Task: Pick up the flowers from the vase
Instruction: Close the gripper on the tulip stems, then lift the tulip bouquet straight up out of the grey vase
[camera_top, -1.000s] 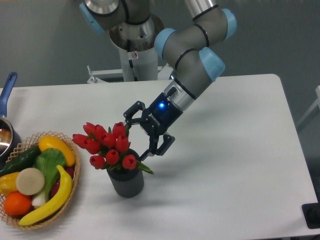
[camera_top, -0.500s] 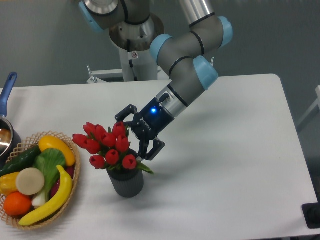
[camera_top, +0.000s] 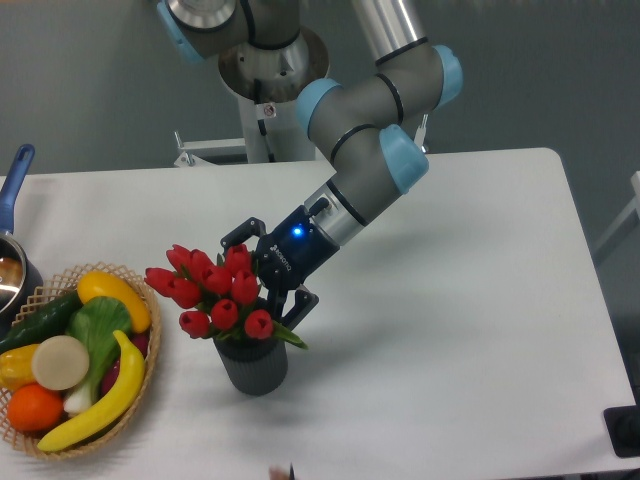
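Camera view: fixed, looking down across the white tabletop (camera_top: 450, 330) from the front.
Flowers: the flowers (camera_top: 215, 290), red tulip buds with a bit of green leaf, sit left of centre in the frame, standing up out of the vase and spreading wider than its mouth.
Vase: the vase (camera_top: 254, 366), dark grey and ribbed, stands upright on the tabletop just below the buds, lower left of centre.
Arm: the arm (camera_top: 365, 150) comes down from the upper middle of the frame, blue-capped joints bent, slanting down and left toward the bunch.
Pincer: the pincer (camera_top: 268, 272) is right up against the right side of the bunch, fingers spread apart, one finger (camera_top: 240, 232) above the top buds and the other (camera_top: 298, 305) low beside the vase rim; nothing gripped that I can see, though the buds hide the fingertips.
Basket: a wicker basket (camera_top: 145, 375) of fruit and vegetables lies at the lower left, near the vase but apart from it.
Pan: a blue-handled pan (camera_top: 14, 200) pokes in at the left edge.
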